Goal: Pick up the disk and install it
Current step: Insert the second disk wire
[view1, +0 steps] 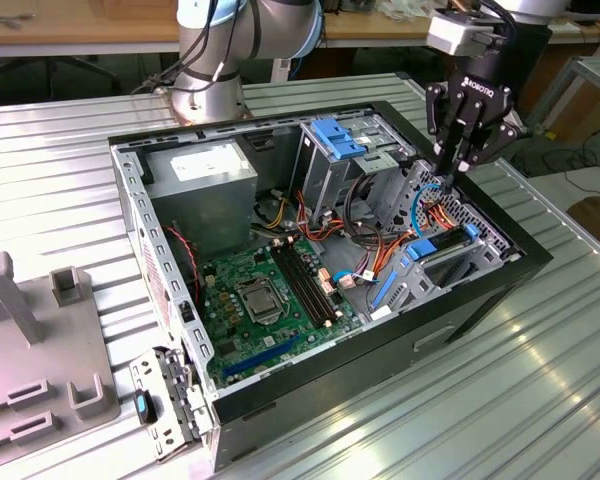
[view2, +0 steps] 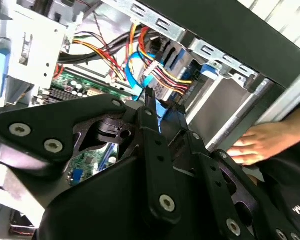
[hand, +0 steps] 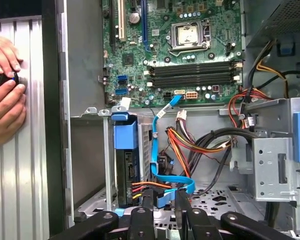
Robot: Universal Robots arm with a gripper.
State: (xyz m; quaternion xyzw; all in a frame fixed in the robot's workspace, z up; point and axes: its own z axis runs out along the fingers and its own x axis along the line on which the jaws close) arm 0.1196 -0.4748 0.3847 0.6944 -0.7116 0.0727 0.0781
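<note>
tool: black, pointing straight down over the drive-bay corner of the open computer case, tips among the cables; fingers drawn close together with a narrow gap, nothing clearly held between them
tool in first wrist view: finger tips just above the blue flat cable and the red/yellow wire bundle
arm: silver-grey base joints stand on the table behind the case; wrist comes in from above at the exterior view's right, tool hanging vertical
disk: seated upright in the drive bay, blue carrier face showing, cables plugged at its end; in the exterior view its blue rail lies in the bay just below the tool
disk vs tool: near, cannot tell if touching
person's hands: resting on the table beside the case's outer wall, one above the other, fingers around a small dark object
hand in second wrist view: flat by the case wall
motherboard: green, on the case floor, well apart from the tool
power supply: grey box, far corner of case
table: ribbed metal
</note>
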